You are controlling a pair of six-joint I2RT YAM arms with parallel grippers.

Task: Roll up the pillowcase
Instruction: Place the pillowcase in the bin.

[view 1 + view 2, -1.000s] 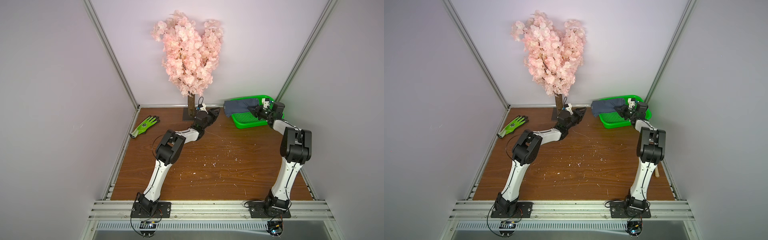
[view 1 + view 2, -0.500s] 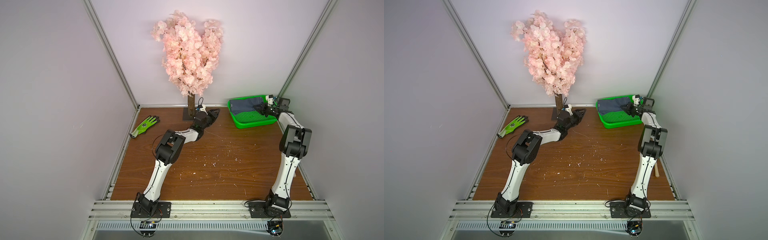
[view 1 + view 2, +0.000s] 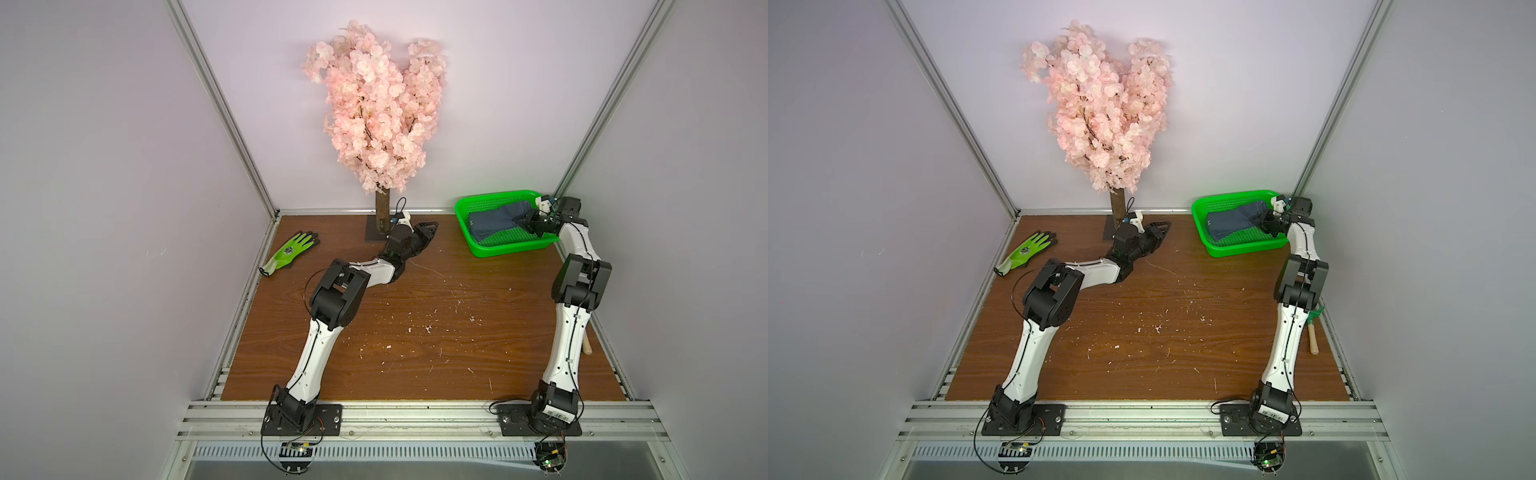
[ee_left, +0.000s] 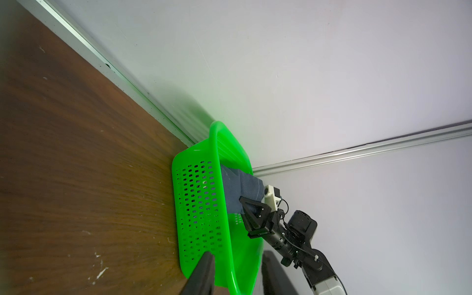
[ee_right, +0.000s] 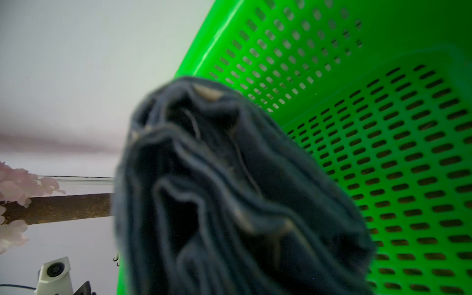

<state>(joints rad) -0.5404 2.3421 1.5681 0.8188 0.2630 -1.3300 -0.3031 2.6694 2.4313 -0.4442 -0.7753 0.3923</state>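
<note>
1. the right gripper [image 3: 528, 222] is pinched narrow on one end of the pillowcase [image 3: 494, 220]. the cloth bunches into its fingers, probably so the bundle stays together.
2. the rest of the pillowcase lies just ahead of those fingers, inside the green basket [image 3: 509, 250] beneath them. it looks already rolled or bunched.
3. the left gripper [image 3: 430, 230] lies low over the table [image 3: 415, 332]. its fingers [image 4: 203, 270] are slightly parted and hold nothing, with the basket ahead of them. it seems parked clear.
</note>
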